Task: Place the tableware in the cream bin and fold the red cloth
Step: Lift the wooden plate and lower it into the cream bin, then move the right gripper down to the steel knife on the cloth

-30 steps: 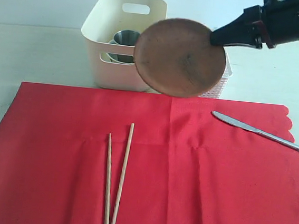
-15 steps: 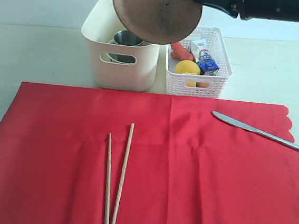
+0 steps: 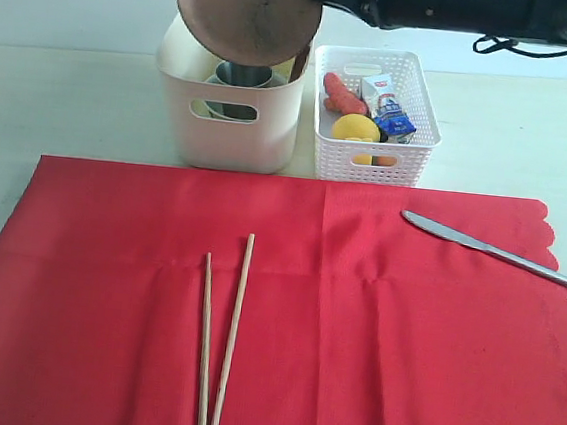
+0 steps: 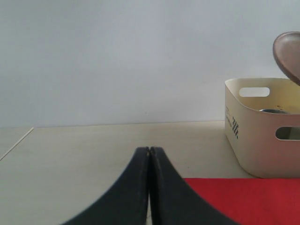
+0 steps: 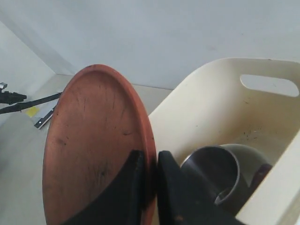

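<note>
Left gripper (image 4: 149, 161): fingers pressed together, high over the table.
Chopsticks (image 3: 221, 337): side by side on the red cloth (image 3: 402, 334).
Knife (image 3: 491, 250): on the cloth, right side.
Cream bin (image 3: 226, 132): behind the cloth, steel cup (image 3: 239, 73) inside.
Plate (image 3: 244, 13): tilted above the bin, rim pinched by the right gripper (image 5: 151, 161).

Pale table (image 3: 73, 102) under red cloth (image 3: 399, 364), cream bin (image 3: 204, 147) and white lattice basket (image 3: 401, 162).

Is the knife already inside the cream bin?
No, the knife lies on the red cloth, to the right of the chopsticks.
</note>
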Controlling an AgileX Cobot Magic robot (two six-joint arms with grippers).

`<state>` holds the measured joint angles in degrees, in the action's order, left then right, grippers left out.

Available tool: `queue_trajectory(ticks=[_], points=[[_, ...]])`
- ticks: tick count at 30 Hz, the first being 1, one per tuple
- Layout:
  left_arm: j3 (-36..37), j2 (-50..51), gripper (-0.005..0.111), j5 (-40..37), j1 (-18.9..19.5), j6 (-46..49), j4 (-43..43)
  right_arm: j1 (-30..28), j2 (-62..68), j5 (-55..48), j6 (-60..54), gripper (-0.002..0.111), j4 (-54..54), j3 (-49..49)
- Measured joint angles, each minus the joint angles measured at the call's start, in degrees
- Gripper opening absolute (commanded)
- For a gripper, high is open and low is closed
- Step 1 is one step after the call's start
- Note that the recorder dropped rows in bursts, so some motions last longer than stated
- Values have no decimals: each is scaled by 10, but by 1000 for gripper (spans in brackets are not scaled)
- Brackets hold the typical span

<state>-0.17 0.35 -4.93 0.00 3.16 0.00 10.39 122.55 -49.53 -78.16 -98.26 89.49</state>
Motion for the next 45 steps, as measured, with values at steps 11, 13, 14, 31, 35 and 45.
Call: queue_trajectory(ticks=[11, 13, 14, 31, 35, 45], points=[[0, 0, 3, 0, 0, 0, 0, 2, 84, 42, 135, 13, -2, 80], [0, 0, 3, 0, 0, 0, 0, 2, 85, 48, 144, 26, 2, 80], [0, 0, 3, 0, 0, 0, 0, 2, 85, 50, 152, 34, 2, 80], [0, 0, 3, 0, 0, 0, 0, -34, 50, -18, 246, 43, 209, 85], [0, 0, 3, 0, 0, 0, 0, -58, 13, -23, 337, 26, 366, 83], [0, 0, 3, 0, 0, 0, 0, -57, -91, 22, 382, 11, 458, -28]])
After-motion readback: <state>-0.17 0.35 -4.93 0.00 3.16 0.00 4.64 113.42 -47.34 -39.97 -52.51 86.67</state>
